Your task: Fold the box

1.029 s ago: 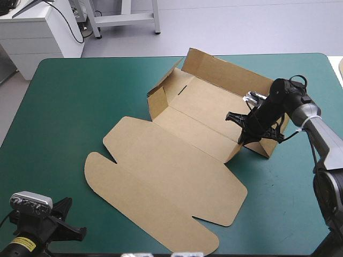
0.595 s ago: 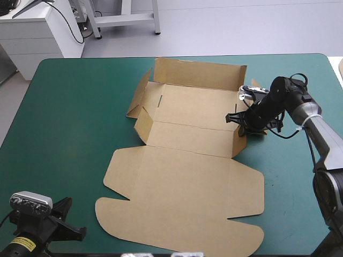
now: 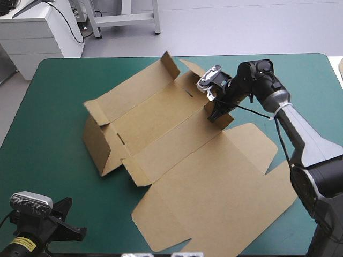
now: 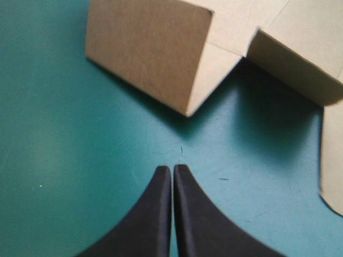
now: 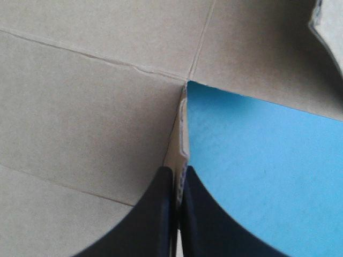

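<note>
Mid-table on the cover (image 3: 59,91): the box (image 3: 161,115), half formed, long axis slanting from near-left to far-right; walls up along the tray, lid (image 3: 225,198) flat toward the near-right edge. At the far-right end: right gripper (image 3: 215,114), all but closed on the board's edge, the thin sheet pinched between the black fingers (image 5: 155,214) at a corner where creases meet; teal-green just beside that edge. Near the table's near-left corner: left gripper (image 4: 172,170), closed to a point on nothing, hovering over bare cover; ahead of it and apart, the box's left end, a raised wall (image 4: 144,53) with its corner toward the tips. Judged nearer to the work: the right, already in contact; the left well apart from the end it faces. Probably turns on that axis: one end held, the other free, so any tuck at the left end calling for a reach forward along the slant. No brand, print or label readable on the board; only a yellow sticker (image 3: 20,244) on the left arm, lettering too small to make out.
</note>
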